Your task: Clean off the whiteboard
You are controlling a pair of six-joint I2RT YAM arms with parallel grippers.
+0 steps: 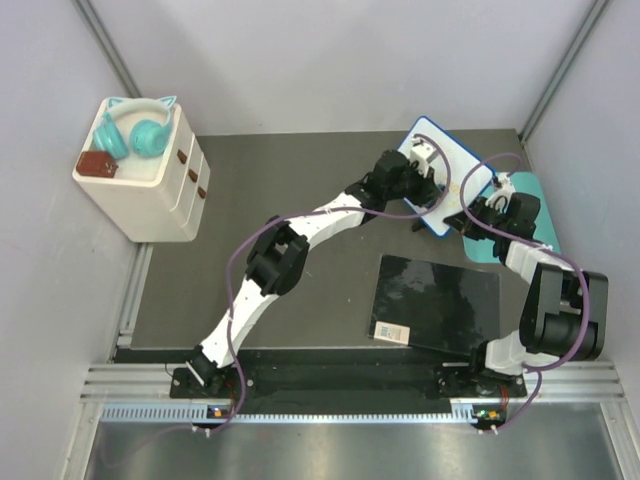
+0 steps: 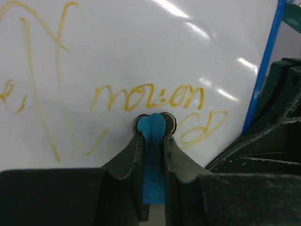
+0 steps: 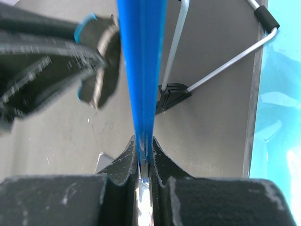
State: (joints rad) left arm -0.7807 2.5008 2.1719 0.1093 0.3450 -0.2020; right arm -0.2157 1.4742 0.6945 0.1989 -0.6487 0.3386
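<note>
The whiteboard [image 1: 462,160], white with a blue rim, stands tilted at the back right of the table. In the left wrist view its face [image 2: 141,47] carries yellow scribbles [image 2: 148,96]. My left gripper [image 1: 424,166] is shut on a small blue eraser [image 2: 151,136], whose tip is pressed against the board just under the scribbles. My right gripper [image 1: 492,203] is shut on the board's blue rim [image 3: 141,70], seen edge-on between its fingers [image 3: 143,146]. The left gripper with the eraser shows blurred on the other side of the rim [image 3: 89,52].
A teal mat [image 1: 538,215] lies under and behind the right gripper. A glossy black sheet [image 1: 435,300] lies in front of the board. A white drawer box [image 1: 150,190] with teal headphones [image 1: 135,130] stands at the back left. The board's wire stand [image 3: 211,66] shows behind it.
</note>
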